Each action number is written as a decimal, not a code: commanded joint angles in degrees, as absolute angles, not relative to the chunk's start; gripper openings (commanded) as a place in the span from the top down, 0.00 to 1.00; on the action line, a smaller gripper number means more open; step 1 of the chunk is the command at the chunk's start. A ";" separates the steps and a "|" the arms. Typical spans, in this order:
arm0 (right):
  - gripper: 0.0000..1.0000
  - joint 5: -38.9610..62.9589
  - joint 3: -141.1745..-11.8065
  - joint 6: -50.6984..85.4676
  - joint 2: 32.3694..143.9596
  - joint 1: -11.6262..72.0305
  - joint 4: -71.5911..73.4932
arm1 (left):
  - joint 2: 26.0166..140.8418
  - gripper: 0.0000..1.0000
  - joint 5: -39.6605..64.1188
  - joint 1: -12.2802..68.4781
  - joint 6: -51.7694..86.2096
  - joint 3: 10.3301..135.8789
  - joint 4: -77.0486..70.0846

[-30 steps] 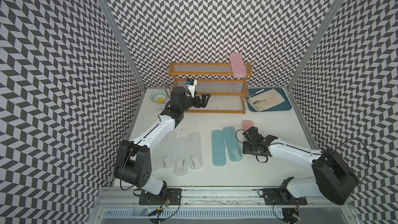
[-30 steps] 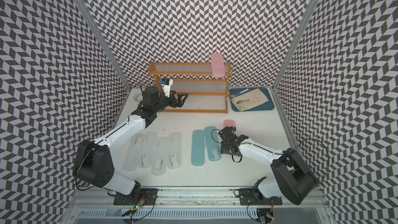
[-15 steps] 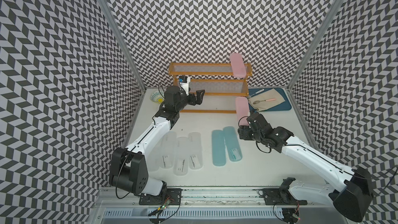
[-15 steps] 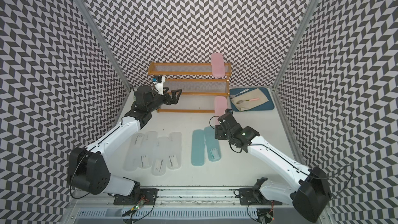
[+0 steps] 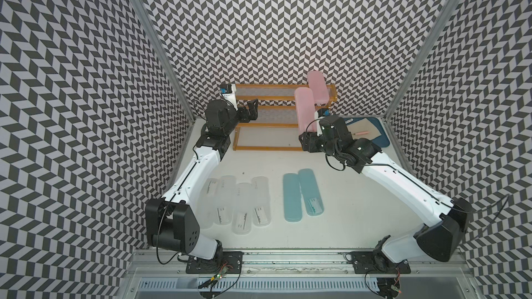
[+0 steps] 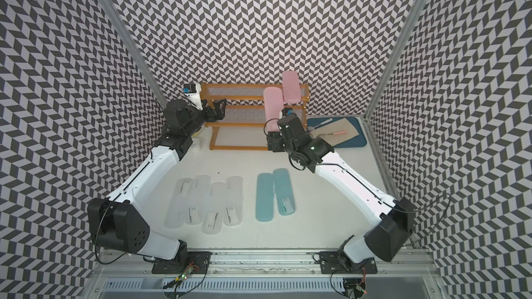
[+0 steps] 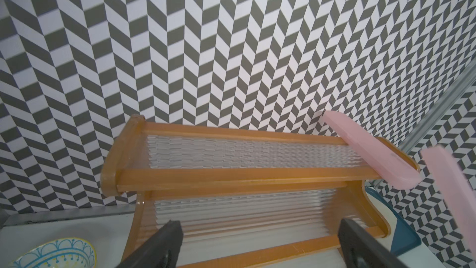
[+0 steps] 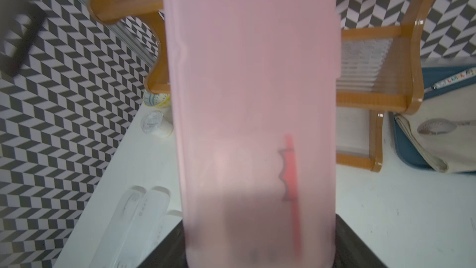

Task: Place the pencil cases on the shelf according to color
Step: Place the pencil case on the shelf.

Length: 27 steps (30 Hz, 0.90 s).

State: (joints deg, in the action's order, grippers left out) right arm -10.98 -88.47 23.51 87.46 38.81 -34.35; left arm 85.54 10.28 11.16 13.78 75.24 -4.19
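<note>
Nearby, held pink case [image 5: 305, 110], second pink case [image 5: 319, 85] across shelf [image 5: 264, 138] top, tray [image 5: 384, 140] beside.

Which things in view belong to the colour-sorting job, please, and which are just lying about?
Job: shelf, pink case on its top tier, pink case in right gripper, two teal cases, four clear cases.
Lying about: blue tray, cloth, spoon, patterned bowl, jar.

No readable text, white labels [image 5: 260, 214] on clear pencil cases [image 5: 260, 194] illegibly small

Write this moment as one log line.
right gripper: shut on raised pink case, near shelf | left gripper: open, empty | top tier: other pink case
</note>
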 commanded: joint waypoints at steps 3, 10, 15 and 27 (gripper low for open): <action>0.49 -14.84 -102.21 20.93 96.93 37.77 -34.24 | 84.79 0.01 17.07 11.60 13.07 72.72 -4.51; 0.49 -17.71 -120.26 19.38 110.28 35.35 -36.36 | 83.56 0.01 17.37 11.87 12.83 70.40 -5.62; 0.47 -17.50 -129.05 19.77 116.72 32.58 -36.14 | 83.75 0.01 18.71 11.95 13.69 70.16 -6.15; 0.42 -12.43 -134.65 19.07 122.22 31.03 -35.20 | 83.95 0.01 18.64 12.00 13.80 70.05 -6.28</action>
State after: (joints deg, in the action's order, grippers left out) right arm -13.87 -133.01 19.49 121.23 30.94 -38.26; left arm 85.23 17.76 11.66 13.58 70.50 -4.69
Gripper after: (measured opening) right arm 0.748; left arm 0.991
